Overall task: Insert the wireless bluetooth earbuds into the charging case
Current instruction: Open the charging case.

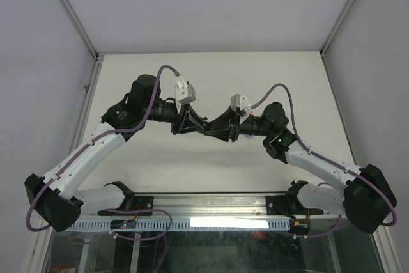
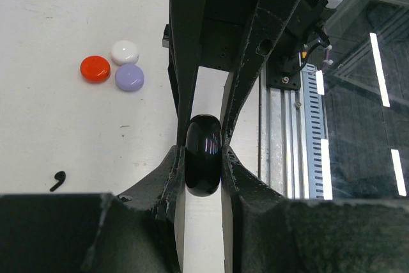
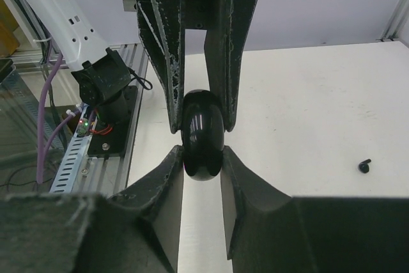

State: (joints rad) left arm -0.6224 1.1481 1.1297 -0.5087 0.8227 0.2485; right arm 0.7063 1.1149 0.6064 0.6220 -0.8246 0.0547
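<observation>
Left gripper (image 2: pixel 203 156) clenched on the black case (image 2: pixel 203 164), pads (image 2: pixel 171 169) pressing its two broad faces. The case stands on edge above the table (image 2: pixel 57 11), long axis running up the left wrist view. The right gripper (image 2: pixel 204 124) comes in from the opposite side and is closed on the same case. Its own wrist view confirms this, with the right gripper (image 3: pixel 201 153) clamped low on the glossy puck (image 3: pixel 202 137) and the left gripper (image 3: pixel 201 127) clamped high. In the top view the two meet at mid-table, left gripper (image 1: pixel 192 124) nose to nose with right gripper (image 1: pixel 220 131), and the case itself is hidden there. One black earbud (image 2: pixel 57 180) lies loose on the table, well apart from the case and toward the far side. The right wrist view also shows a black earbud (image 3: pixel 365 166) on that far side; I cannot tell whether it is the same one. Red case (image 2: pixel 94 68), white case (image 2: pixel 124 52) and lilac case (image 2: pixel 130 77) sit clustered and touching, farther out. No lid gap is visible on the black case. Judgement: both hands are occupied, so one must let go before any bud can be fetched. The bud sits low in the left wrist view, which suggests the left arm is nearer, but this is uncertain.
</observation>
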